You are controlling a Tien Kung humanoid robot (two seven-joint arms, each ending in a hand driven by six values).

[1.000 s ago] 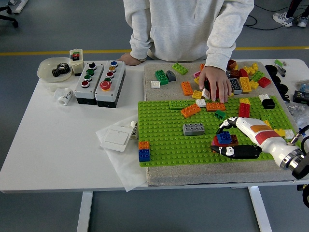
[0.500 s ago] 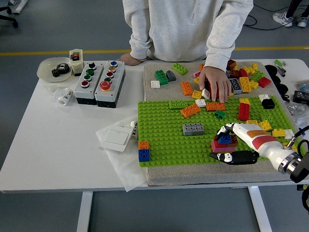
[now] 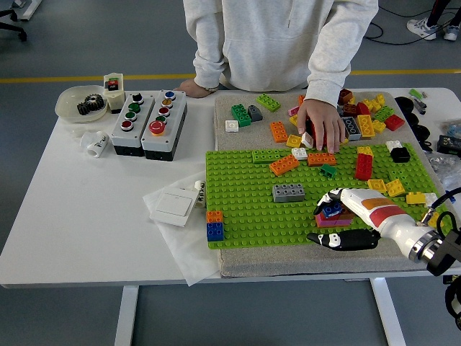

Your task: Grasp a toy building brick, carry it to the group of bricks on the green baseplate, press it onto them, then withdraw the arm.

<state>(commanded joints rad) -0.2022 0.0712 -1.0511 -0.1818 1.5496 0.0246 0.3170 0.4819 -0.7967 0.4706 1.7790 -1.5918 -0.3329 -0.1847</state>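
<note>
The green baseplate (image 3: 245,194) lies on a grey mat in the middle of the table. Near its lower right stands a small red and pink stack (image 3: 337,221) with a blue brick (image 3: 332,211) on top. My right hand (image 3: 324,216) comes in from the lower right. Its white fingers (image 3: 330,197) curl over the blue brick, and the black thumb (image 3: 338,239) lies on the plate in front of the stack. The left arm is out of view.
A person at the far side rests a hand (image 3: 320,124) on loose bricks (image 3: 369,117) behind the plate. On the plate sit a grey brick (image 3: 288,192), an orange brick (image 3: 284,165), a red brick (image 3: 364,165) and an orange-blue stack (image 3: 215,225). Button boxes (image 3: 149,124) stand at left.
My right hand has slid a little left and toward the near edge, staying over the blue brick on the stack. The person's hand has barely moved.
</note>
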